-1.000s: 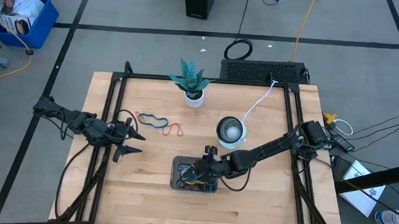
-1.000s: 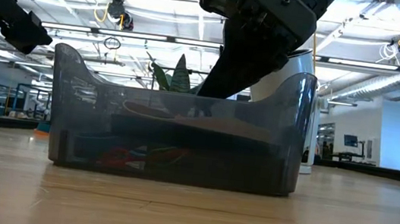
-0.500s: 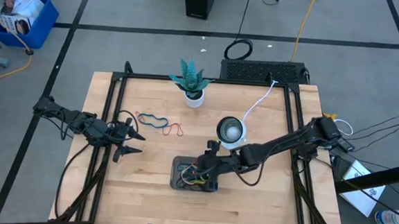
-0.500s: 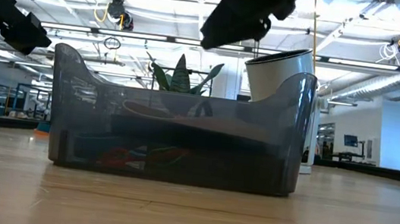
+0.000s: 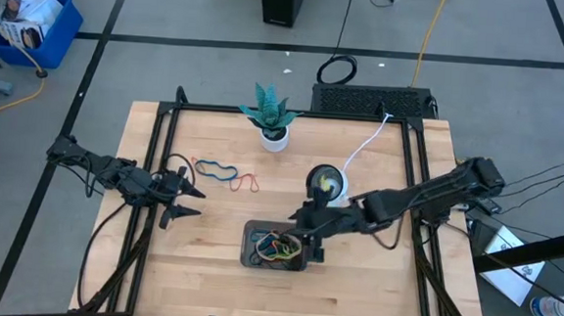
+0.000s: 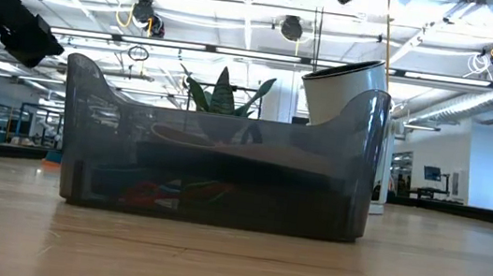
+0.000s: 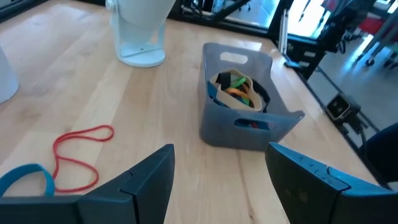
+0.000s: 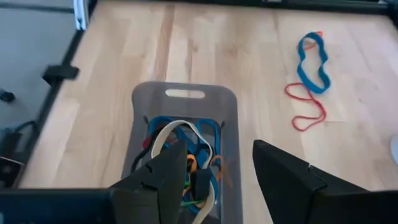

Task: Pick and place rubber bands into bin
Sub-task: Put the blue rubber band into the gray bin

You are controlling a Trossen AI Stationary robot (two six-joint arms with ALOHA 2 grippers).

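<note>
The right gripper [image 8: 214, 177] hangs above the bin [image 8: 185, 102], fingers [image 8: 283, 174] spread and empty, with the tangled rubber bands [image 8: 180, 140] directly beneath them. Only this wrist view shows a tan loop on top. Beyond the fingertips, a blue band [image 8: 313, 57] and a red band [image 8: 306, 107] lie on the table [image 8: 205, 43]. The left gripper [image 5: 188, 191] waits with fingers apart, near those two.

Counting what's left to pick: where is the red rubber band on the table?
In the high view, the red rubber band lies left of centre, touching the blue band, between the left gripper and the white bowl.
</note>
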